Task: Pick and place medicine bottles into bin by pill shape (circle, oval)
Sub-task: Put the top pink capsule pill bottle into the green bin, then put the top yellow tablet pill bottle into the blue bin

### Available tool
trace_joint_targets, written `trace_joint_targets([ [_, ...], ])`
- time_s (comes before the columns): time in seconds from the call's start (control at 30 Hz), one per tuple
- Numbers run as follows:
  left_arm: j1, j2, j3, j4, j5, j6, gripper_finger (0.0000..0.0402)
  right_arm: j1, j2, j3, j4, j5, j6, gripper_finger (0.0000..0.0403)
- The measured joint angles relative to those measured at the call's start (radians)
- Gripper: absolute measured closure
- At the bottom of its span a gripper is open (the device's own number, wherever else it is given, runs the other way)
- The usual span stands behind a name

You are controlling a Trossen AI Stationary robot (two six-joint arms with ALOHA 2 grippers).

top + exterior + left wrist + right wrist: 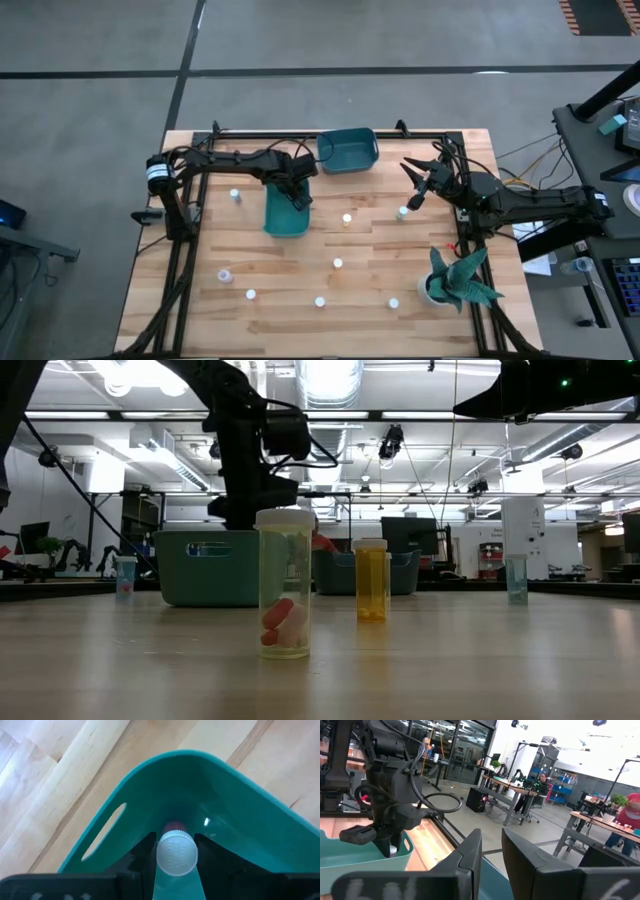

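Observation:
My left gripper (298, 196) is over the near teal bin (286, 214), pointing down into it, shut on a small clear medicine bottle with a white ribbed cap (176, 852) and a red pill (174, 826) inside. My right gripper (418, 186) is nearly shut and empty, raised above the table's right side, next to a standing bottle (402, 212). Several more bottles stand upright on their bases on the wood, among them one (347, 219) at mid-table and one (338, 263) nearer. In the low view, a clear bottle (284, 585) and an orange one (371, 580) stand in front. My left gripper pinches the bottle between its two fingers (146, 851), on opposite sides of the body just below the cap (176, 870). The fingers come from above, pointing down. The bottle is upright inside the bin; I cannot tell whether its base touches the bin floor.
A second teal bin (347, 150) sits at the table's far edge. A teal-leaved plant in a white pot (455, 280) stands at the near right. Bottles are scattered along the near half (250, 295) (320, 301) (394, 303), and one (235, 195) left of the near bin.

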Motion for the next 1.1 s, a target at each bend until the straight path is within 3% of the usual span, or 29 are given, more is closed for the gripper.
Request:
trace_joint_targets([
  [0.4,0.000,0.000,0.005,-0.002,0.000,-0.001,0.0236,0.000,0.000,0.000,0.000,0.000,0.000,0.0337],
  [1.1,0.001,-0.148,0.012,0.003,-0.037,0.085,0.0233,0.000,0.000,0.000,0.000,0.000,0.014,0.0337],
])
